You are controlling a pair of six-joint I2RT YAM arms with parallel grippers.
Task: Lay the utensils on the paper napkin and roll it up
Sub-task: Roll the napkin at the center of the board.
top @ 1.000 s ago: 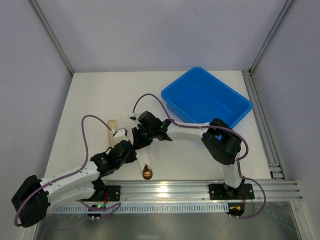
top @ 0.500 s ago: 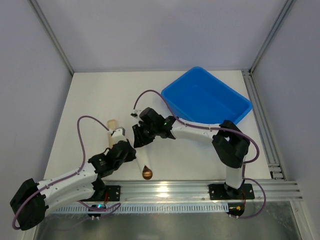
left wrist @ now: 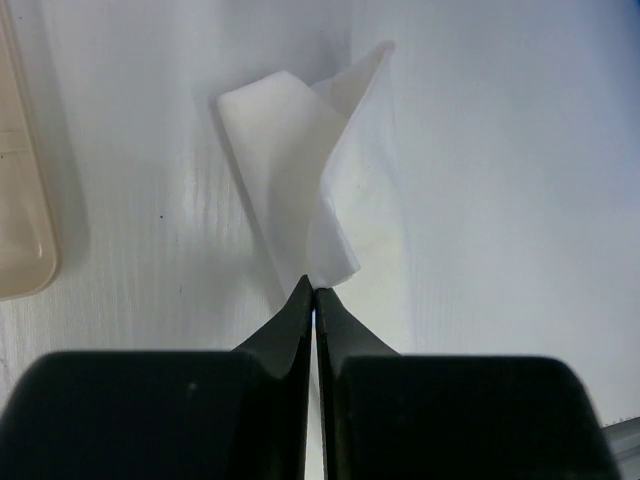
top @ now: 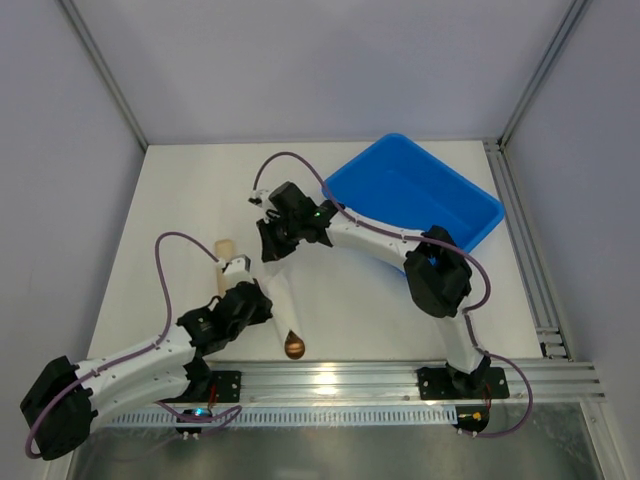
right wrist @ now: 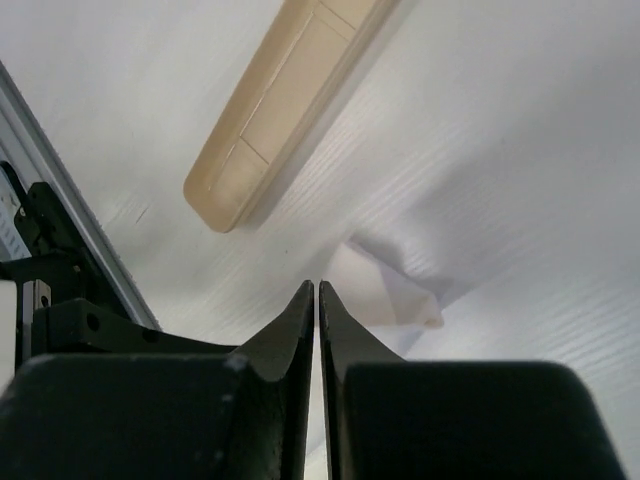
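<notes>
You have one white paper napkin point(left wrist: 300, 170) on the white table point(top: 180, 200). It is bunched into a long, loose roll near the front of the table, between the two arms, and its far end is flared open in the left wrist view.

One gold-bronze metal spoon point(top: 294, 346) shows. Its round bowl sticks out of the napkin's near end, close to the front rail, and the paper hides the handle. That bowl is the only utensil you can count from these views.

You have two grippers to check:
- **Left gripper point(left wrist: 315, 292):** the fingers are pressed flat together. Their tips meet the napkin's near corner, touching it. You cannot tell whether any paper is caught between them.
- **Right gripper point(right wrist: 317, 288):** the fingers are also closed tight, with nothing between them. It sits near the napkin's far end, which lies just to the right of the tips in its own wrist view.

One tan beige oblong piece point(right wrist: 285, 110) lies on the table to the left of the napkin, apart from it. The left arm partly covers it from above.

One blue plastic bin point(top: 410, 200) sits at the far right of the table, well apart from the napkin.
</notes>
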